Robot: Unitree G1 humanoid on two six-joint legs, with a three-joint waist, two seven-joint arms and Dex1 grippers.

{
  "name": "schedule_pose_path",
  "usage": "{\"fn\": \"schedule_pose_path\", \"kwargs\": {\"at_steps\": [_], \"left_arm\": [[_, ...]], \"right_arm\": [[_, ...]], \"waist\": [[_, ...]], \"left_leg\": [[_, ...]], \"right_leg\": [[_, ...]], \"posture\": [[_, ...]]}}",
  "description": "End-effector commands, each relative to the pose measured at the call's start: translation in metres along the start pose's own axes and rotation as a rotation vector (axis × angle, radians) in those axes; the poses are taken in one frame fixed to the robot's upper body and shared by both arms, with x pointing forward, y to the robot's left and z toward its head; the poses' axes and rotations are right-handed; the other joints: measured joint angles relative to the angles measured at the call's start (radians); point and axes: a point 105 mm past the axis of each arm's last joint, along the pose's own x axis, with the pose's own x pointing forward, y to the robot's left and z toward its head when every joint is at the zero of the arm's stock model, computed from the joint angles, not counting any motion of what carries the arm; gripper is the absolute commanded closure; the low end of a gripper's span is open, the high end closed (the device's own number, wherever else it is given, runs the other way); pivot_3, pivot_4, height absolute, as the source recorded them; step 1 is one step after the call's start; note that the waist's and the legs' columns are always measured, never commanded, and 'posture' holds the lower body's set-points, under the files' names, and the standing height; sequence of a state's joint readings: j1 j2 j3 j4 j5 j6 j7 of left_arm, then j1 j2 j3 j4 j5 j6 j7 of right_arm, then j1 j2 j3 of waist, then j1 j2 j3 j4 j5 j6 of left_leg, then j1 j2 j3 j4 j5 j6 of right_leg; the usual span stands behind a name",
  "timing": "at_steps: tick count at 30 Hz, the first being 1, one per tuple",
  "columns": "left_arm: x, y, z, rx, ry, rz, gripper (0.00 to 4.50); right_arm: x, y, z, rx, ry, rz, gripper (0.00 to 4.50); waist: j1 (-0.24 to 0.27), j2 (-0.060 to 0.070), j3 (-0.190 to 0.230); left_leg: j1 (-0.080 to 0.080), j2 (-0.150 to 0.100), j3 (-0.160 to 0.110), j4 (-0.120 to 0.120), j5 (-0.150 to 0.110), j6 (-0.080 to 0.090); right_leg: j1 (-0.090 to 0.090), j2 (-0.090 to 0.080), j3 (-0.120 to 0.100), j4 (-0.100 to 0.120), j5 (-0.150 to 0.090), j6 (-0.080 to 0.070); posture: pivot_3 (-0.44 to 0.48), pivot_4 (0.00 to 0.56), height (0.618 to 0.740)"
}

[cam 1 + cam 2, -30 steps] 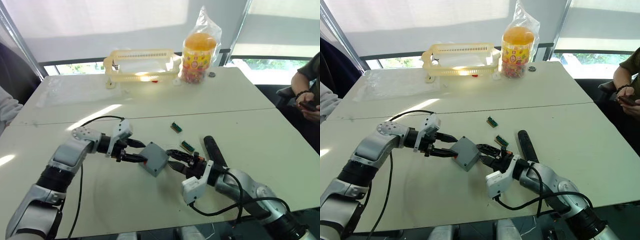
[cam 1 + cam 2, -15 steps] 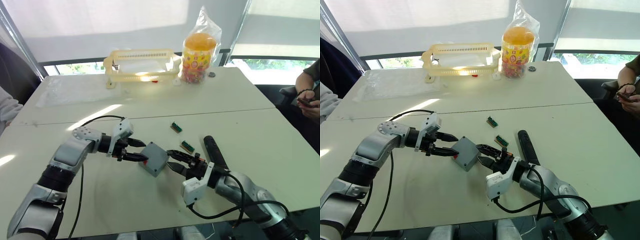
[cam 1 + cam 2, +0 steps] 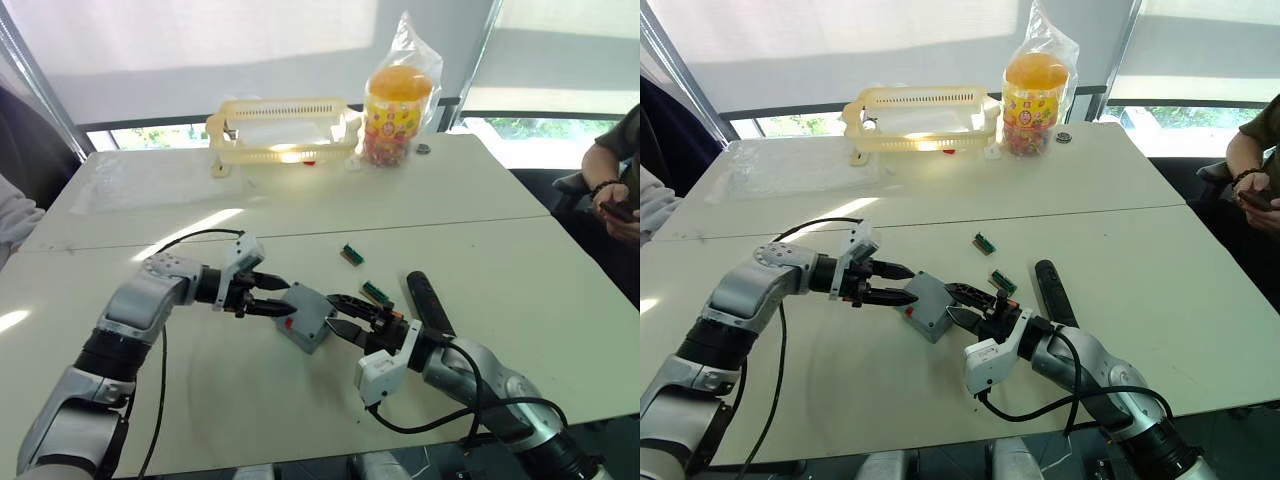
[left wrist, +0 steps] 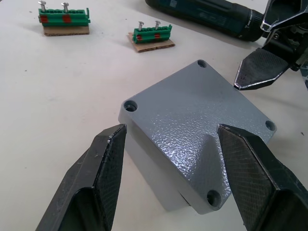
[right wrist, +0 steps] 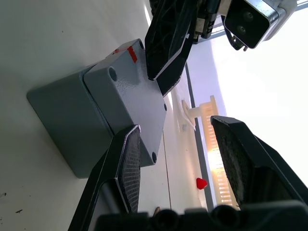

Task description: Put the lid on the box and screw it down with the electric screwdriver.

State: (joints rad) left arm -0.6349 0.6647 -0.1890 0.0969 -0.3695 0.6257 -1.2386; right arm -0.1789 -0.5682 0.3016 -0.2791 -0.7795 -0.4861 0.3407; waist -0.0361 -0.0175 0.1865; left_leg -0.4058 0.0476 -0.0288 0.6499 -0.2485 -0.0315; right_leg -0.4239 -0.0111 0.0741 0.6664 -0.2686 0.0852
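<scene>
A: On the near table, what do you count, from your left?

B: One left gripper (image 3: pixel 268 296), fingers spread, their tips at the left edge of the box (image 3: pixel 308 318) with the lid (image 4: pixel 202 125) between them. In the left wrist view you can see the fingers apart and not pressing the lid.

A: How many boxes and lids?

B: One box and one lid. The lid sits on top of the box, its four corner holes lined up with the box's corners. The box rests on the table (image 3: pixel 250 390), with a red mark (image 5: pixel 132 54) at one corner.

A: And on the other side?

B: One right gripper (image 3: pixel 343 316), also released, its fingers spread at the box's right edge. Beyond it you have two small green blocks (image 3: pixel 352 254), one nearer the box, one farther back. Just right of those lies one screwdriver (image 3: pixel 429 304), flat on the table, untouched.

A: Farther back?

B: One yellow basket (image 3: pixel 285 128) and one candy jar (image 3: pixel 399 102), side by side. A person's arm (image 3: pixel 608 190) shows at the far right.
</scene>
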Motion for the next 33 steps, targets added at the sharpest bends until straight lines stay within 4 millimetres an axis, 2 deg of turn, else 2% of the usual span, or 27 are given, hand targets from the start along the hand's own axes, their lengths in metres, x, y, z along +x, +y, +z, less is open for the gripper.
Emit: {"fn": "schedule_pose_path", "kwargs": {"at_steps": [1,9,20,24,28,30,33], "left_arm": [[-0.001,-0.003,0.016,0.058,-0.034,-0.009,1.44],[0.008,-0.002,0.015,0.076,-0.034,-0.031,1.44],[0.009,0.002,0.012,0.078,-0.025,-0.016,1.44],[-0.002,0.01,0.014,0.078,-0.029,0.035,1.44],[-0.024,0.016,0.038,0.05,-0.1,0.066,1.44],[-0.039,0.012,0.05,0.041,-0.133,0.053,1.44],[-0.055,0.017,0.053,0.025,-0.143,0.098,1.44]], "right_arm": [[0.002,-0.009,0.006,-0.004,-0.025,-0.038,1.99],[0.002,-0.009,0.006,-0.003,-0.022,-0.037,1.99],[0.001,-0.009,0.005,0.001,-0.008,-0.04,1.99],[-0.002,-0.013,0.002,-0.002,0.004,-0.054,1.99],[-0.011,-0.023,0.001,-0.002,0.018,-0.087,1.99],[-0.018,-0.029,0.002,0.005,0.025,-0.107,1.99],[-0.03,-0.039,0.0,0.088,0.064,-0.154,1.99]], "waist": [[0.0,0.0,0.0],[0.001,0.0,0.0],[0.0,0.0,0.0],[0.0,0.0,0.0],[0.001,0.0,0.0],[0.001,0.0,0.0],[-0.002,0.0,0.0]], "left_leg": [[0.0,0.0,0.0,0.0,0.0,0.0],[0.0,0.0,0.0,0.0,0.0,0.0],[0.0,0.0,0.0,0.0,0.0,0.0],[0.0,0.0,0.0,0.0,0.0,0.0],[0.0,0.0,0.0,0.0,0.0,0.0],[-0.001,0.0,0.0,0.0,0.0,0.0],[0.0,0.0,0.0,0.0,0.0,0.0]], "right_leg": [[0.0,0.0,0.0,0.0,0.0,0.0],[0.0,0.0,0.0,0.0,0.0,0.0],[0.0,0.0,0.0,0.0,0.0,0.0],[0.0,0.0,0.0,0.0,0.0,0.0],[0.0,0.0,0.0,0.0,0.0,0.0],[0.0,0.0,0.0,0.0,0.0,0.0],[0.0,0.0,0.0,0.0,0.0,0.0]], "posture": [[0.0,0.15,0.74],[0.0,0.15,0.74],[0.0,0.15,0.74],[0.0,0.15,0.74],[0.0,0.15,0.74],[0.0,0.15,0.74],[0.0,0.15,0.74]]}}
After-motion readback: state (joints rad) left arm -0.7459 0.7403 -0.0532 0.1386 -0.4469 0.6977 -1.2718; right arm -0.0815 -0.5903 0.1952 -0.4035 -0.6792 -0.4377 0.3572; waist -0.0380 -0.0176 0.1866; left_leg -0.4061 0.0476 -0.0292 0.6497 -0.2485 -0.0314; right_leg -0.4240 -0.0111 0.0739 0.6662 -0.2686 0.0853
